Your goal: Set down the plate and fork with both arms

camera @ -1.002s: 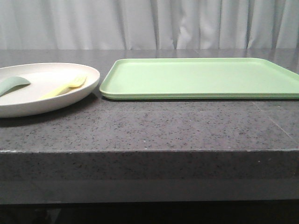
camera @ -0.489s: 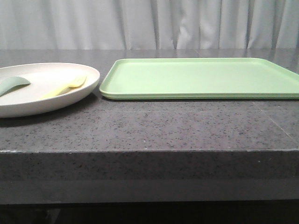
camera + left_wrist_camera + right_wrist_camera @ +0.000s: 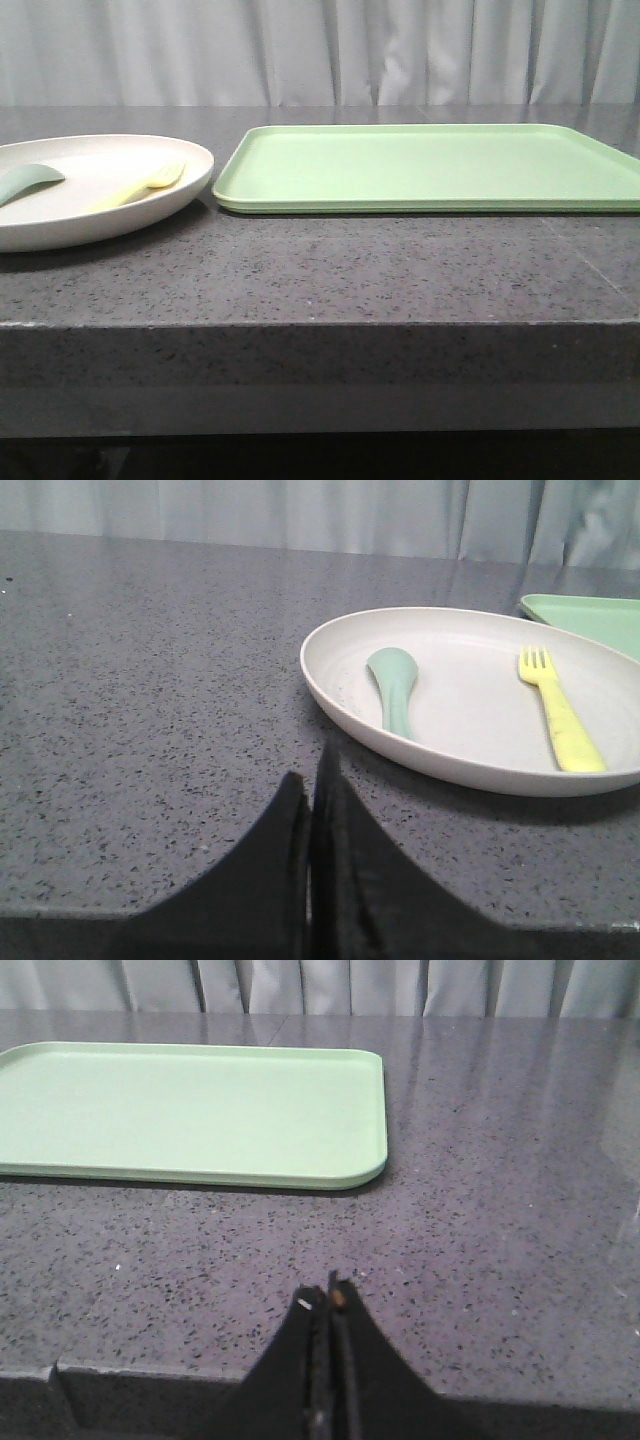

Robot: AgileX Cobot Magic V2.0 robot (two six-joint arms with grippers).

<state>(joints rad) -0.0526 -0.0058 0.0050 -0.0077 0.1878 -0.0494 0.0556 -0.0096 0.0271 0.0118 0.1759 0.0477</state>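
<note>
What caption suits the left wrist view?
Shut left gripper faces plate holding yellow fork and teal utensil.

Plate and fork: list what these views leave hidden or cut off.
- Plate: front view's left edge cuts off its left part.
- Fork: front view is too low and faint to show tines; left wrist view shows them.
- Teal spoon: handle cut off by the same edge.
- Tray: cropped by right wrist view's edge.

In the front view the plate (image 3: 150,200) is cut by the left edge, and so is the handle of the teal utensil (image 3: 25,182). The tray (image 3: 430,165) runs out at the right edge. Neither arm appears in this view.
</note>
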